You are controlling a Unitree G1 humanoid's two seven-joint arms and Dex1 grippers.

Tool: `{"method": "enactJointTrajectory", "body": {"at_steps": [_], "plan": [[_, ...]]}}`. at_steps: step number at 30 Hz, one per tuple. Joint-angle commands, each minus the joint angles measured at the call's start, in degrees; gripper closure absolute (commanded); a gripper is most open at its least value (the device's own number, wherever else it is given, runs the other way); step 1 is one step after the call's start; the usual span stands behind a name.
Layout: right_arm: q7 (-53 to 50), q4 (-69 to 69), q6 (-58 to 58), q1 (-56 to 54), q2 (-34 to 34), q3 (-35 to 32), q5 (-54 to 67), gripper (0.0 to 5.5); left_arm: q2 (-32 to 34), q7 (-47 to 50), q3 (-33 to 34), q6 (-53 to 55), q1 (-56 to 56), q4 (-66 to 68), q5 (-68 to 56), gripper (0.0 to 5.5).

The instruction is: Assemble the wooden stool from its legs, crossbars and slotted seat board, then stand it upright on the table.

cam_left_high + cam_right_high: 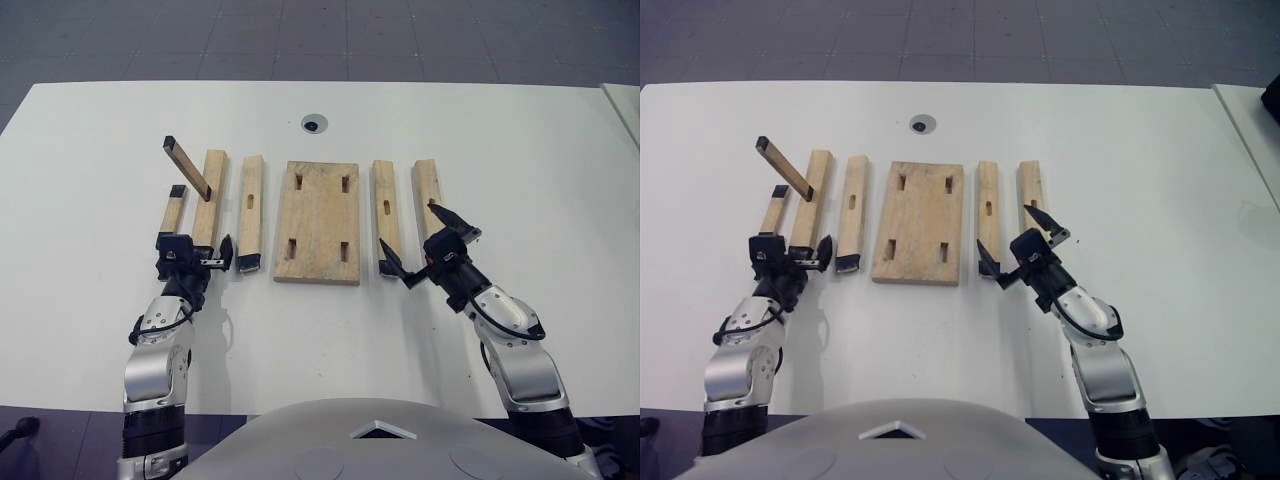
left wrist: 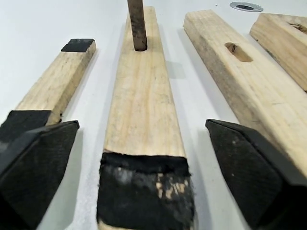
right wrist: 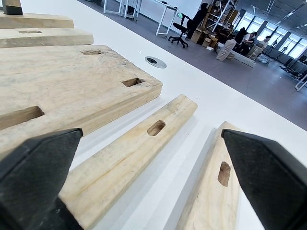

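The slotted seat board lies flat mid-table. Left of it lie two legs; a dark-tipped crossbar stands tilted in the outer one, and a short crossbar lies beside it. Two slotted legs lie right of the board. My left gripper is open, its fingers either side of the black near end of the leg with the crossbar. My right gripper is open at the near ends of the two right legs, holding nothing.
A round grommet sits in the white table behind the board. Bare tabletop stretches to both sides of the parts and between them and the front edge. A second table's edge shows at the far right.
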Motion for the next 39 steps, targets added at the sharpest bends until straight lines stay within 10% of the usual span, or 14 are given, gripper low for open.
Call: {"method": "enactJointTrajectory", "body": {"at_steps": [1, 13, 22, 39], "plan": [[0.57, -1.24, 1.63, -1.62, 0.23, -1.91, 2.59, 0.1, -0.69, -0.12, -0.6, 3.97, -0.31, 0.85, -0.87, 1.42], [-6.46, -3.91, 23.06, -16.13, 8.91, -18.25, 31.39, 0.1, -0.89, -0.02, 2.02, 13.49, -11.53, -1.53, -7.83, 3.36], [-8.06, -4.86, 28.49, -17.38, 7.36, -18.79, 35.35, 0.1, 3.63, -2.76, -0.12, 12.52, -12.48, 0.28, -4.66, 4.9], [-9.08, -7.57, 28.16, -11.92, 7.15, -16.42, 34.72, 0.1, 1.47, 4.21, -4.08, 18.6, -3.83, -12.4, -0.19, 2.12]]}}
